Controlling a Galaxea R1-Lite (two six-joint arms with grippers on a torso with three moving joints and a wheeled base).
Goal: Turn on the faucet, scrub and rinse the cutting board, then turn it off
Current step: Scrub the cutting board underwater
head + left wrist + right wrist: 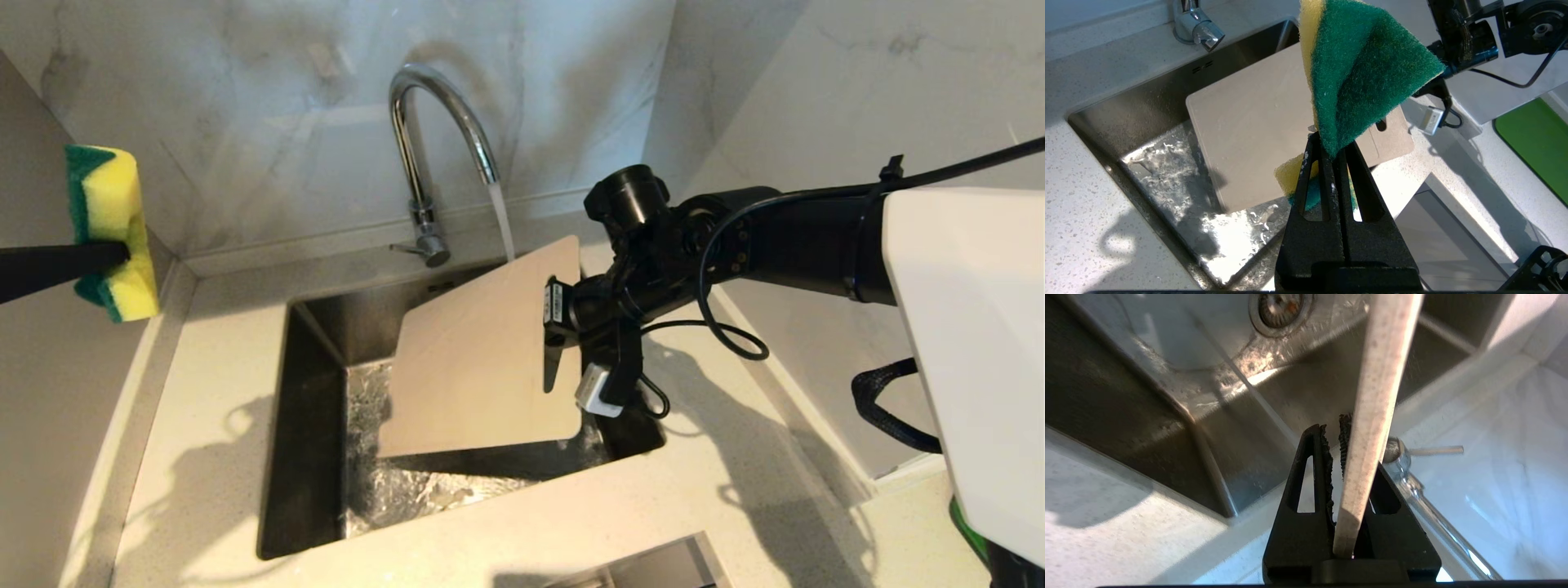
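The right pincer (558,327) pinches the cutting board (482,359) by its right edge, tilted over the sink (314,384) mid-frame, top corner in front of the faucet (424,163) stream; left pincer (122,253) clamps a sponge (110,229) far left.

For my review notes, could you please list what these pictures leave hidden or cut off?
- Left gripper: head view, arm cut by the left edge.
- Cutting board underside: faces away in every view.
- Sink floor: head view, board covers part.
- Faucet: left wrist view, top edge crops it.
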